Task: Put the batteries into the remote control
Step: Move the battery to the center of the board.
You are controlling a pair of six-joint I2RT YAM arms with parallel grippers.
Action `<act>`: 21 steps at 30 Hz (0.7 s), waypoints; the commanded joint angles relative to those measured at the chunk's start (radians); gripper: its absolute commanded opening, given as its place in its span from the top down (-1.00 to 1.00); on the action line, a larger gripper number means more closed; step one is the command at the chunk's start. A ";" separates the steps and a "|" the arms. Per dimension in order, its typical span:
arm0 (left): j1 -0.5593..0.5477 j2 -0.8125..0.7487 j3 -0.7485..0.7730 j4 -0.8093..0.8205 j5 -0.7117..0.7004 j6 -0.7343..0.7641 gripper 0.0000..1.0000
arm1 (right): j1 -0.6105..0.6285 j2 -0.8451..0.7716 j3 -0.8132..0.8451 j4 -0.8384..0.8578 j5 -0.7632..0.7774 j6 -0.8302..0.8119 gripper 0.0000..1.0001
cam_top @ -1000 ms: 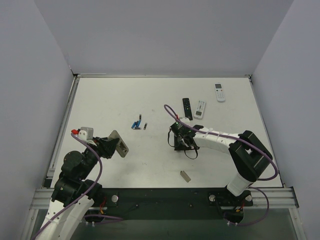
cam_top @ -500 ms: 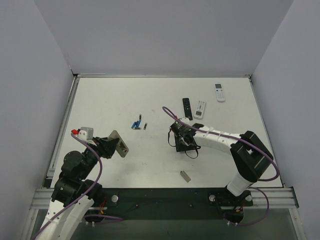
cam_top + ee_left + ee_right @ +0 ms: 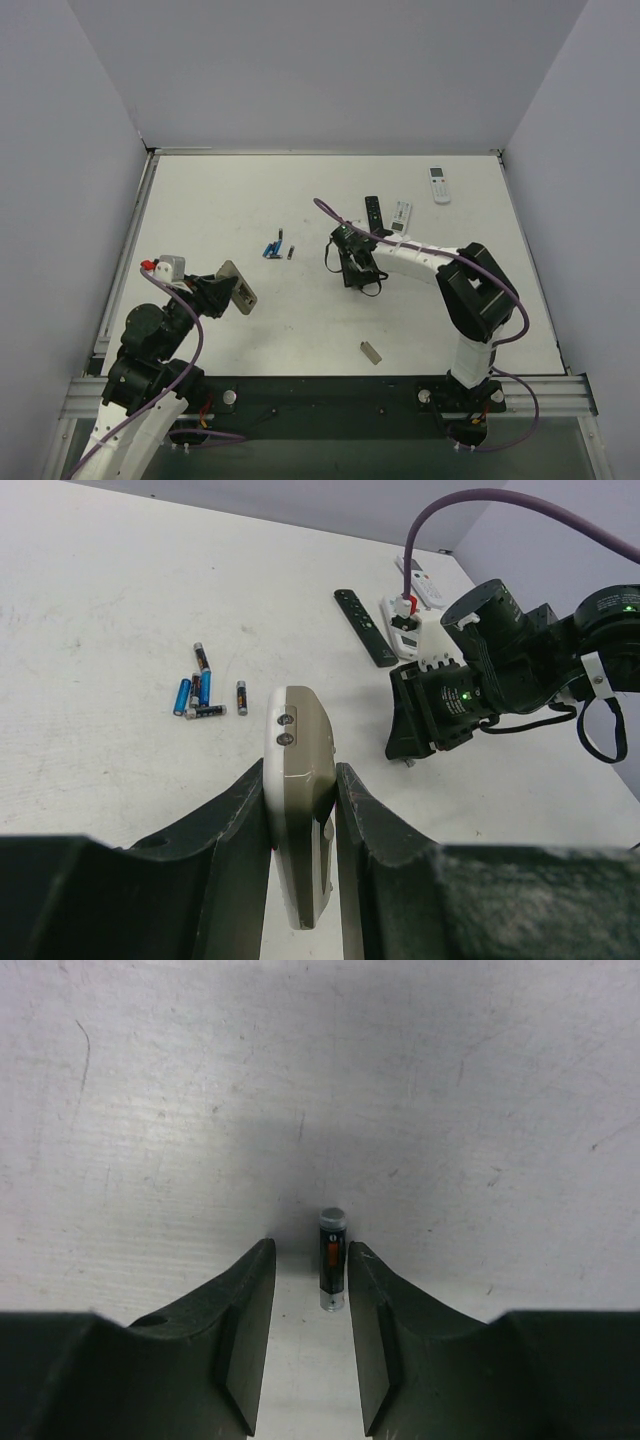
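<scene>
My left gripper [image 3: 300, 785] is shut on the remote control [image 3: 300, 780], held on edge above the table with its grey-tan back showing; it also shows in the top view [image 3: 240, 288]. A loose cluster of blue and dark batteries [image 3: 200, 692] lies at mid-table [image 3: 276, 247]. My right gripper [image 3: 310, 1260] points down at the table, right of that cluster [image 3: 346, 262]. Its jaws stand apart around one black battery [image 3: 331, 1258] that lies on the table close beside the right finger [image 3: 375, 1320], with a gap on the left side.
A slim black remote [image 3: 373, 216] and a white remote [image 3: 400, 217] lie just behind my right gripper. Another white remote [image 3: 438, 184] is at the back right. A small grey-tan piece [image 3: 371, 352] lies near the front edge.
My right gripper has moved back and to the left, closer to the battery cluster, and its arm has swung with it. The left arm and remote have stayed still.
</scene>
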 commanded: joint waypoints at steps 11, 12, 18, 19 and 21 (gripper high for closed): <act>0.002 -0.024 0.009 0.053 0.000 0.001 1.00 | -0.059 0.017 -0.027 -0.069 -0.007 0.187 0.97; 0.002 -0.024 0.009 0.051 0.000 0.003 1.00 | -0.060 -0.004 -0.041 -0.070 -0.005 0.222 1.00; 0.002 -0.024 0.008 0.053 0.000 0.001 1.00 | -0.065 -0.155 -0.196 -0.092 0.051 0.646 1.00; 0.002 -0.024 0.008 0.053 -0.002 0.001 1.00 | -0.062 -0.176 -0.208 -0.098 0.054 0.694 1.00; 0.002 -0.024 0.008 0.056 -0.002 0.001 1.00 | -0.054 -0.231 -0.240 -0.098 0.059 0.815 1.00</act>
